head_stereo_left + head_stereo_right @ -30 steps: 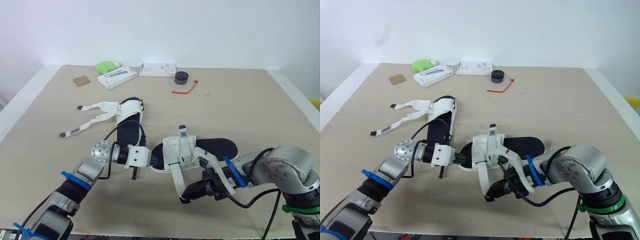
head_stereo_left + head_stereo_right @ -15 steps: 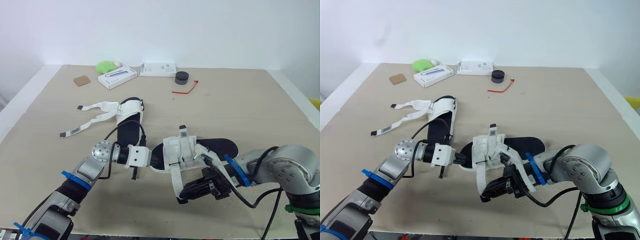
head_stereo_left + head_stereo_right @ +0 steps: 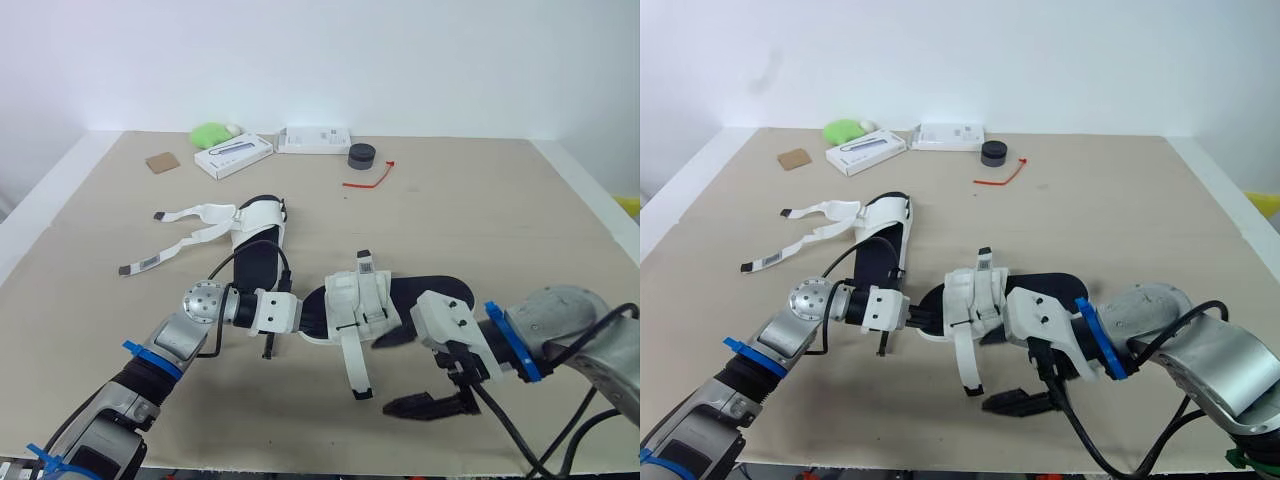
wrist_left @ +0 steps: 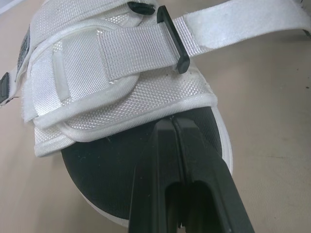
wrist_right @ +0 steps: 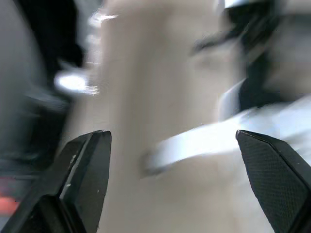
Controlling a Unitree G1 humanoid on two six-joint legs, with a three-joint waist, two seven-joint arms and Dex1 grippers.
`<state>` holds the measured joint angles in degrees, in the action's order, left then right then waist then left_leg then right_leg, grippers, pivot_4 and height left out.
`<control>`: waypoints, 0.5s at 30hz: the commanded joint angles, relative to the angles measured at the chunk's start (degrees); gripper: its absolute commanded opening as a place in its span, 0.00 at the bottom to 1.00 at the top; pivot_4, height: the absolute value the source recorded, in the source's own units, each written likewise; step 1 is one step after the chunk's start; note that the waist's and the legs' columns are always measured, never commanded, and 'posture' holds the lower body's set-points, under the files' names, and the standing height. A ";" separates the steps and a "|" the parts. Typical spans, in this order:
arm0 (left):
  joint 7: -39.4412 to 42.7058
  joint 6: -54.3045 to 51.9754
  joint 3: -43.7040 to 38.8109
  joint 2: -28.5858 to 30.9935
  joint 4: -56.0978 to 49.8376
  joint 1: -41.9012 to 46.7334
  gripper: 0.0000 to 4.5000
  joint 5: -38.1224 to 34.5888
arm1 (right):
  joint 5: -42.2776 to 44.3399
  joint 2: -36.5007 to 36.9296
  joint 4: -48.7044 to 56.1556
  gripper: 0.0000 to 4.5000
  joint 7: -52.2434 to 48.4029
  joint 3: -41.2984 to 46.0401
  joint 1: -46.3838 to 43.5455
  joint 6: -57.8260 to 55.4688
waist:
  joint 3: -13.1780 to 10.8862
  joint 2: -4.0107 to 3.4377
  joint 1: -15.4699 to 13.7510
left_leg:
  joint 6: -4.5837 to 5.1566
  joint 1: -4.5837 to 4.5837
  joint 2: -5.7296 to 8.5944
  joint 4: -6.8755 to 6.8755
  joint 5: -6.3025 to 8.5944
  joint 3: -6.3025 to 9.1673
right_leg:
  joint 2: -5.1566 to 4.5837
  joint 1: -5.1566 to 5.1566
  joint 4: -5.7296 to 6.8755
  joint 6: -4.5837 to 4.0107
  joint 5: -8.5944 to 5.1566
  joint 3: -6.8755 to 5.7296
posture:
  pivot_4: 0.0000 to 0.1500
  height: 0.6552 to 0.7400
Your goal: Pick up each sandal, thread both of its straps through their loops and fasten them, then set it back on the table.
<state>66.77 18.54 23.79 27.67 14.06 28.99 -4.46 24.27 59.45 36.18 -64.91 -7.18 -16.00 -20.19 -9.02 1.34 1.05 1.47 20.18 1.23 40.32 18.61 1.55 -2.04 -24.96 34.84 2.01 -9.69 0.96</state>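
The near sandal (image 3: 440, 292) lies mid-table with a black sole and a white upper (image 3: 362, 298). One of its straps (image 3: 355, 368) hangs loose toward the front edge. My left gripper (image 4: 174, 124) is shut, lying over the black insole with its tips against the white upper; nothing shows between its fingers. My right gripper (image 3: 410, 372) stands open just right of the loose strap and apart from it. The second sandal (image 3: 255, 235) lies further back left, with its two straps (image 3: 175, 235) spread loose on the table.
At the table's far side are a green object (image 3: 210, 133), two white boxes (image 3: 234, 154) (image 3: 317, 138), a black round object (image 3: 362, 155), a red tie (image 3: 370, 178) and a brown card (image 3: 163, 161). The table's front edge (image 3: 300, 470) runs close below my right gripper.
My right gripper has opened, let go of the near sandal's strap and risen a little. The strap now lies free. My left arm has not moved.
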 commanded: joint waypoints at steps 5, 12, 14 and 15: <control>1.00 -1.49 2.59 1.00 3.81 -1.90 0.00 4.39 | -27.34 -6.64 -20.10 0.99 1.87 -5.21 -3.56 59.97 | -0.02 -0.01 0.00 | -0.11 0.00 0.04 -0.01 -0.02 -0.02 | 0.00 0.00 0.02 -0.07 0.00 0.08 | 1.00 1.00; 1.02 -1.72 2.54 1.62 3.02 -2.62 0.00 4.38 | -34.28 -7.16 -29.79 0.99 5.70 -8.62 -4.76 79.51 | -0.03 0.00 -0.02 | -0.10 -0.11 0.06 -0.02 -0.01 -0.10 | 0.01 0.02 0.10 -0.30 -0.04 0.17 | 1.00 1.00; 1.04 -1.79 2.51 1.65 2.92 -2.68 0.00 4.40 | -35.88 -7.55 -30.60 0.99 6.85 -9.01 -5.43 80.58 | -0.03 0.00 -0.02 | -0.10 -0.19 0.02 -0.02 -0.02 -0.14 | 0.03 0.05 0.13 -0.52 -0.08 0.18 | 1.00 1.00; 1.06 -1.86 2.51 1.65 2.85 -2.65 0.00 4.39 | -36.11 -8.07 -30.92 0.99 7.25 -9.52 -6.39 80.45 | -0.03 0.00 -0.01 | -0.10 -0.22 0.01 -0.02 -0.02 -0.17 | 0.04 0.06 0.14 -0.55 -0.07 0.19 | 1.00 1.00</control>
<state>66.63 18.81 23.64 27.98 13.92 28.61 -4.45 -11.27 51.91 5.27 -59.05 -16.31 -20.89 59.40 -9.05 1.35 1.04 1.38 19.89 1.23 40.30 18.59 1.36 -1.99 -24.86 34.99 1.42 -9.77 1.16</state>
